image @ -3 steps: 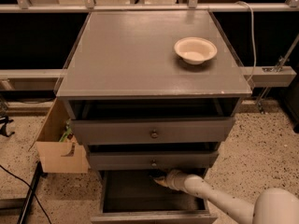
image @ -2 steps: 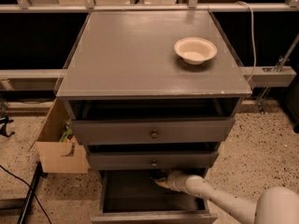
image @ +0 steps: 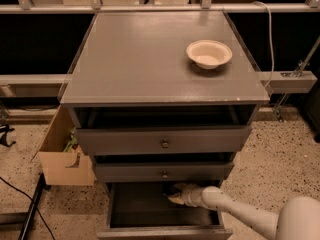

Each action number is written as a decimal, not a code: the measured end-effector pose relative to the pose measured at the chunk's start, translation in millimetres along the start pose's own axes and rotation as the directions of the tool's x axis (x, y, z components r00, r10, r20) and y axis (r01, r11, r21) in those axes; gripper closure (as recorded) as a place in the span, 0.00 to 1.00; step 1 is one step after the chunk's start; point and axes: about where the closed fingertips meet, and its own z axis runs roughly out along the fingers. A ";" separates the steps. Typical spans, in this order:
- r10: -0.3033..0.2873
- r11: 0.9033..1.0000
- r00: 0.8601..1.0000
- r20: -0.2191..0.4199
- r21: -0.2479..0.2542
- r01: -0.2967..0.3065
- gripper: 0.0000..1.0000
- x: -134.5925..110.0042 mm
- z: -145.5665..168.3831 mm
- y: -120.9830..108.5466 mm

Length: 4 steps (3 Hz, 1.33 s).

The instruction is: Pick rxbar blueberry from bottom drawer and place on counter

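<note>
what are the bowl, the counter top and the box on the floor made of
The bowl looks like paper or moulded fibre: cream, matte, thin rim. The counter seems painted wood or laminate: flat grey, dull sheen, scuffed front edge. The box is likely cardboard: tan, open flaps. The gripper is inside the bottom drawer, near its back.

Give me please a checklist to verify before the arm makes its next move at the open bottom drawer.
1. Is the bottom drawer pulled open: ok.
2. Is the gripper inside it, near the back: ok.
3. Is the rxbar blueberry seen: cannot tell, the interior is dark.
4. Is the bar held: cannot tell.
5. Is the path straight up free: not ok, the middle drawer overhangs the gripper.
6. Is there a free spot on the counter: ok, the bowl takes only the right rear.
</note>
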 end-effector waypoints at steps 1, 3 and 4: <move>0.010 0.999 1.000 -0.019 -0.039 -0.011 1.00 2.7 -19.9 7.4; 0.013 0.992 0.999 -0.032 -0.128 -0.017 1.00 -2.8 -79.8 28.5; 0.015 0.989 0.999 -0.040 -0.145 -0.021 1.00 -5.1 -81.0 30.7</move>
